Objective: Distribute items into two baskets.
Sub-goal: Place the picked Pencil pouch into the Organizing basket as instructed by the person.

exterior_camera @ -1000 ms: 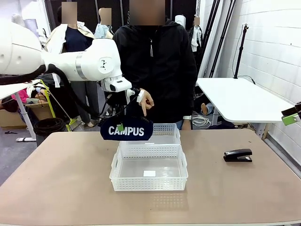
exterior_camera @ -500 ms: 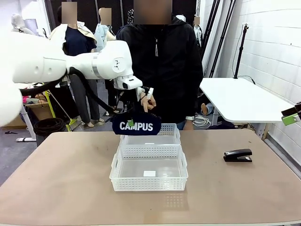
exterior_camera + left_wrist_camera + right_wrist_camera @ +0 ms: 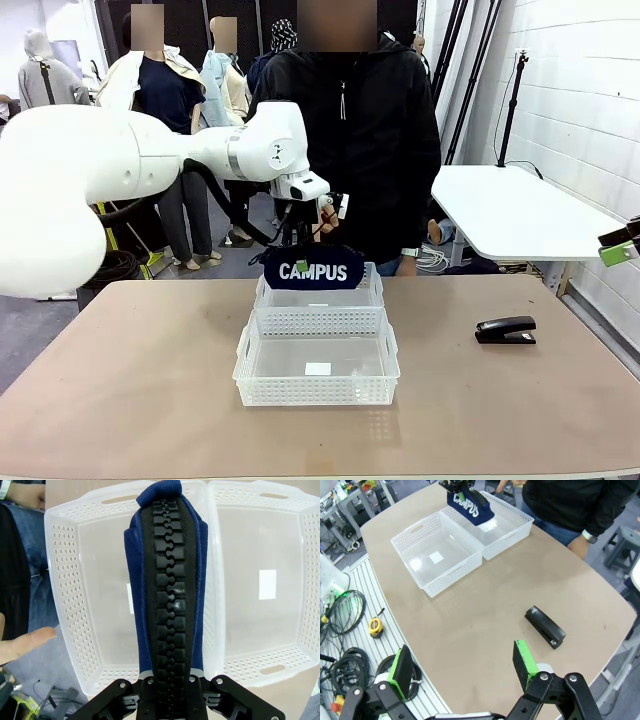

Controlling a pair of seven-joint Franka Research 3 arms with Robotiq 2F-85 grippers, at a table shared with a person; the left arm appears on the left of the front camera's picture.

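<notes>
The left gripper is clamped tight on the top of the dark blue pouch, the one with "CAMPUS" in white letters. The pouch hangs in the air right above the far basket. I cannot tell if its bottom touches the rim.

Seen from the left wrist camera, the pouch hangs over the side of the far basket that is next to the near basket (the two white baskets sit pressed together). The person's hand is up above the far basket, just behind the pouch.

The black stapler lies flat on the table, well off to the right of the far basket. The right gripper has its green fingers wide apart with nothing in them. It is high up and well away from the far basket, out past the stapler.
</notes>
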